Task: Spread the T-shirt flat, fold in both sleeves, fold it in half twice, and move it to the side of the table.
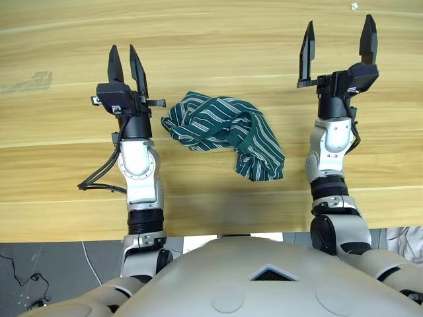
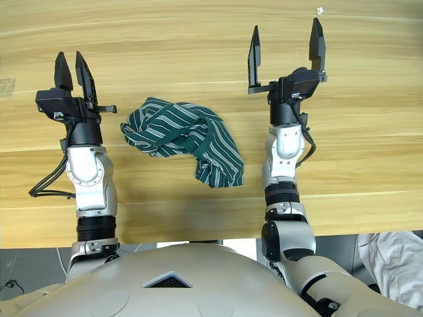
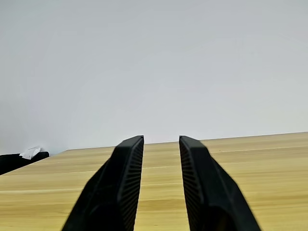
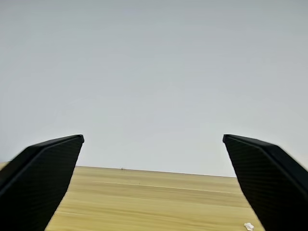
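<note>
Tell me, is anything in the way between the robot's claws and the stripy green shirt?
No, nothing visible is. The crumpled T-shirt lies on the table between the left gripper and the right gripper. Both are empty, and there is bare wood between each of them and the shirt.

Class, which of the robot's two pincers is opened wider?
The right pincer: its jaws stand far apart, while the left pincer leaves only a narrow gap.
</note>
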`<state>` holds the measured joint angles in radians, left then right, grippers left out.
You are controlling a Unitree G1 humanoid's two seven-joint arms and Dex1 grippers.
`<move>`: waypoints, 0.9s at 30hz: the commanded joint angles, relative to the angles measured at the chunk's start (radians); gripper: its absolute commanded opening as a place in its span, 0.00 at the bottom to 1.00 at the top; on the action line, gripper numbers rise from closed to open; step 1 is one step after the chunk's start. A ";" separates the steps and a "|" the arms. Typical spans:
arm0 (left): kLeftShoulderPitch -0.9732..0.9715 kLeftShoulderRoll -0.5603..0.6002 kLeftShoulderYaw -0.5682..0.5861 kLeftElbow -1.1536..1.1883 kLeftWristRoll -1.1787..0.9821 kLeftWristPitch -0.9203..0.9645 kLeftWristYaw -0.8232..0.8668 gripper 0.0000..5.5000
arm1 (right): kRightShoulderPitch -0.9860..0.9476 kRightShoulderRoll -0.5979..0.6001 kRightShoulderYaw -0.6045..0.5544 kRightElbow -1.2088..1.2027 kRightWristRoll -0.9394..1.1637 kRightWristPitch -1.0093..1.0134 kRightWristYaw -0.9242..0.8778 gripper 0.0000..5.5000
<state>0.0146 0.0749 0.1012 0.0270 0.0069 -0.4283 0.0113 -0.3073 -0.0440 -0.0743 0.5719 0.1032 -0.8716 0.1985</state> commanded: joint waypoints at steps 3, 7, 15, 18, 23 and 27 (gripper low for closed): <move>-0.006 0.005 -0.002 -0.004 0.012 0.001 0.000 0.25 | 0.005 -0.004 0.003 -0.004 -0.001 -0.010 0.007 0.98; -0.006 0.017 -0.005 -0.004 0.034 -0.019 0.000 0.25 | 0.014 -0.007 0.013 -0.005 0.001 -0.002 0.022 0.98; 0.258 0.292 -0.102 -0.379 0.035 0.022 -0.328 0.25 | 0.335 -0.130 0.196 -0.466 0.119 0.181 0.278 0.98; 0.413 0.439 -0.061 -0.491 0.019 0.032 -0.469 0.25 | 0.516 -0.258 0.285 -0.676 0.134 0.262 0.393 0.98; 0.501 0.576 -0.025 -0.533 0.074 0.091 -0.588 0.25 | 0.672 -0.397 0.337 -0.873 0.091 0.395 0.460 0.98; 0.439 0.621 -0.048 -0.500 0.163 0.159 -0.620 0.25 | 0.699 -0.453 0.352 -0.886 -0.056 0.465 0.458 0.98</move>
<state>0.4895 0.6666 0.0688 -0.4868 0.1320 -0.3044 -0.5843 0.3879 -0.4666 0.2663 -0.3010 0.1062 -0.4508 0.6525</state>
